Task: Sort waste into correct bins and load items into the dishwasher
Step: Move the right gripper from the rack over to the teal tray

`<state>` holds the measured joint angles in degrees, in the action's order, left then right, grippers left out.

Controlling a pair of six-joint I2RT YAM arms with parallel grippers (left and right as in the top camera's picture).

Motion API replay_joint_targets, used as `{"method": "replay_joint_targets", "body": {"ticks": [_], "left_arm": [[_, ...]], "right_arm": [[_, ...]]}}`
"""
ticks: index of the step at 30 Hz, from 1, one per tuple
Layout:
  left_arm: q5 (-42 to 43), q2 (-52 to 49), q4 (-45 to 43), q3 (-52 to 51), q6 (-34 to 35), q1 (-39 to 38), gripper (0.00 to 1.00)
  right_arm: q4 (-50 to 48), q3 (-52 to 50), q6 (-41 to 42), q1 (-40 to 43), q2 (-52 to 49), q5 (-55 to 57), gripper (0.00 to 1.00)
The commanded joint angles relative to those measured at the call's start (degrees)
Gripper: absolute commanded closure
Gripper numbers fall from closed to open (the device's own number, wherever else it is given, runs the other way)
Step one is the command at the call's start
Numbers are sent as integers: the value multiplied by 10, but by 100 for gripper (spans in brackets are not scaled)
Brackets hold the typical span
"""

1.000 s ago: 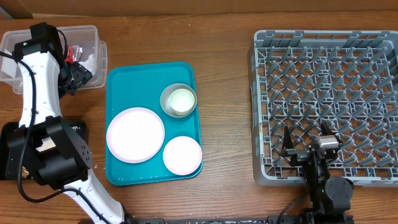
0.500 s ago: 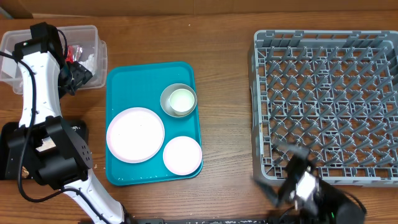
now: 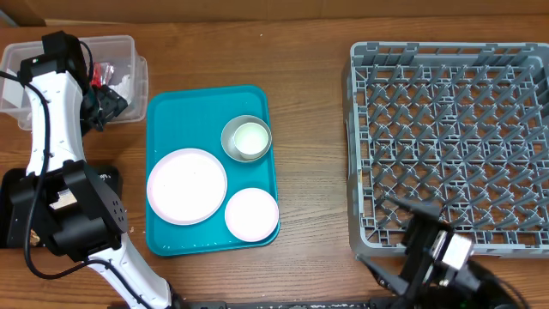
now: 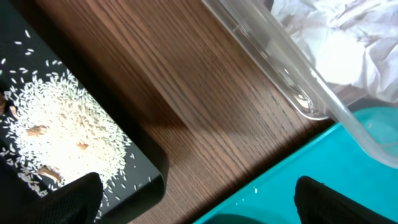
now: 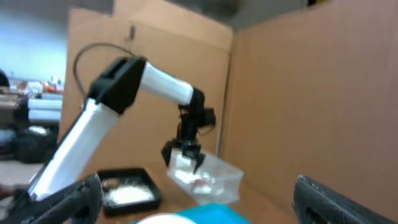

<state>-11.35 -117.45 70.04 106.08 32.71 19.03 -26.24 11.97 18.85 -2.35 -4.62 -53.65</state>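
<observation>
My left gripper (image 3: 107, 99) hangs open and empty over the right end of the clear tub (image 3: 73, 75), which holds a crumpled napkin (image 4: 348, 37) and a red wrapper (image 3: 105, 70). In the left wrist view its dark fingertips (image 4: 74, 199) straddle the black tray (image 4: 143, 168) of rice crumbs (image 4: 59, 121) and the teal tray (image 4: 354, 162). On the teal tray lie the pale plate (image 3: 187, 185), a grey bowl (image 3: 246, 138) with a white cup inside, and a small white bowl (image 3: 251, 214). My right gripper (image 3: 410, 245), blurred, stands open at the grey dish rack's (image 3: 450, 129) front edge.
The right wrist view looks across the table at the left arm (image 5: 124, 93), the clear tub (image 5: 208, 177) and the black tray (image 5: 127, 186), with brown cardboard walls (image 5: 311, 93) behind. The left arm's elbow (image 3: 73, 215) covers part of the black tray.
My right arm has drawn back from over the rack's front rows to high over its front left corner, turning to face left. The left arm and all the dishes stayed put.
</observation>
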Motion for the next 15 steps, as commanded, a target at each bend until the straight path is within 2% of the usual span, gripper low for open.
{"method": "replay_joint_targets", "body": {"ticks": [1, 5, 8, 9, 12, 15], "left_arm": [[-4, 0, -1, -2, 7, 2, 0], [-4, 0, -1, -2, 7, 2, 0], [-4, 0, -1, -2, 7, 2, 0], [-4, 0, -1, -2, 7, 2, 0], [-4, 0, -1, -2, 7, 2, 0], [-4, 0, -1, -2, 7, 2, 0]], "right_arm": [[67, 139, -2, -2, -97, -9, 0], [141, 297, -28, -2, -258, -145, 0], [165, 420, -16, -3, -401, -330, 0], [170, 452, 11, -3, -440, -363, 0], [225, 515, 210, -14, -539, -363, 0], [194, 523, 311, -20, -610, -363, 0]]}}
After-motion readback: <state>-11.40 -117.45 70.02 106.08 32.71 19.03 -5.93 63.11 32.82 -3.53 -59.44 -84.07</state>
